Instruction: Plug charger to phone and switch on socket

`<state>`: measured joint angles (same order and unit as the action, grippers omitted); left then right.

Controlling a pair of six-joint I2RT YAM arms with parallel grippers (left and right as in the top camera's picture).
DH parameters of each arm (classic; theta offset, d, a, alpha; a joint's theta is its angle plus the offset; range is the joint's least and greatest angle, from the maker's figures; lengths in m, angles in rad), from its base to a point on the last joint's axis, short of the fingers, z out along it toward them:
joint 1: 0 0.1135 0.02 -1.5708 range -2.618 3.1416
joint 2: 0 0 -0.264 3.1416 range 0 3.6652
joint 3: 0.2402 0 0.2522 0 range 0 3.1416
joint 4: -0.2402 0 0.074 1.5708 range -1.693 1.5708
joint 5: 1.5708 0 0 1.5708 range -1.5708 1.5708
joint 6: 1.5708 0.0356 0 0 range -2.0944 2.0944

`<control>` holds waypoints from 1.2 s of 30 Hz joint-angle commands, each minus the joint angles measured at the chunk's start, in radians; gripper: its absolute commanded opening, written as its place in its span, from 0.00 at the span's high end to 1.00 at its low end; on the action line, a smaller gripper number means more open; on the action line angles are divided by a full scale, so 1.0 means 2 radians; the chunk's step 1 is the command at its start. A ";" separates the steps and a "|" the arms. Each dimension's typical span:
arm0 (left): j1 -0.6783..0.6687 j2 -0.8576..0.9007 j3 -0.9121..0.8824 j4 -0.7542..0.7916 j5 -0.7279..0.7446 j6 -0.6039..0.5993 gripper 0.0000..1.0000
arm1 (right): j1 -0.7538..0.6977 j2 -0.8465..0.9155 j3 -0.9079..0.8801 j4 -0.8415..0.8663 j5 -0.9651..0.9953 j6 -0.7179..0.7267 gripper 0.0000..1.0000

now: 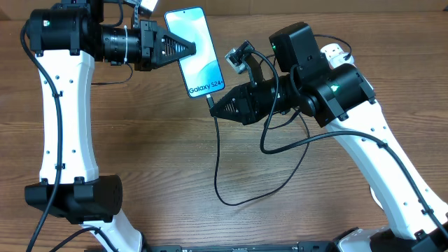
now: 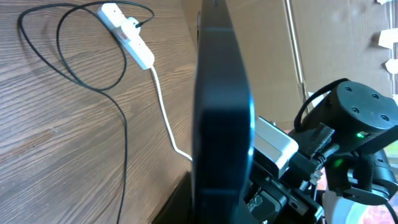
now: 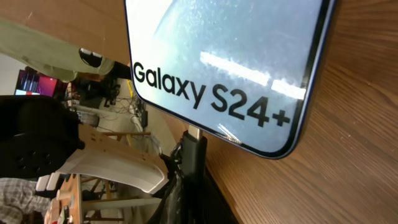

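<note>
Now: phone gripped on the left, connector at its lower edge

Left gripper [image 1: 189, 48] is clenching the phone [image 1: 197, 52] by its left long edge, at the far middle of the table [image 1: 140, 140]. Phone screen is facing up, showing light blue, with the "Galaxy S24+" lettering sitting at its near short edge. In the left wrist view the phone is showing edge-on as a dark slab, filling the middle of the frame.

Right gripper [image 1: 215, 106] is closing on the connector end of the charger [image 1: 217, 161], just near of the phone's lower edge. In the right wrist view the connector tip [image 3: 194, 134] is meeting that edge at the middle; whether it is seated fully, I cannot tell. Black cable is trailing from the connector toward the near side, looping on the wood, then running back up to the right under the right arm.

Socket [image 2: 127, 34] is lying flat on the table at the far right, well apart from the phone, white showing on top. Its white lead [image 2: 163, 109] is running off along the wood. Black cable is curving up to the socket, and a plug appears to be sitting in it. Switch position: too small to tell.
</note>
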<state>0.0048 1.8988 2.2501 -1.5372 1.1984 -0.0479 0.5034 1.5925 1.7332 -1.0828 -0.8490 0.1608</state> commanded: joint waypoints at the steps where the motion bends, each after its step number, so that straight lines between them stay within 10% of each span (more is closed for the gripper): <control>1: -0.012 -0.007 0.004 -0.013 0.051 0.010 0.96 | -0.014 -0.006 0.007 0.027 0.009 -0.004 0.96; 36: 0.042 -0.007 0.004 0.032 0.050 -0.022 0.96 | -0.031 -0.006 0.004 0.006 -0.003 -0.006 0.96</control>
<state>0.0471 1.8988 2.2501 -1.4902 1.2461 -0.0513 0.4427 1.5921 1.7260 -1.0676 -0.8536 0.1722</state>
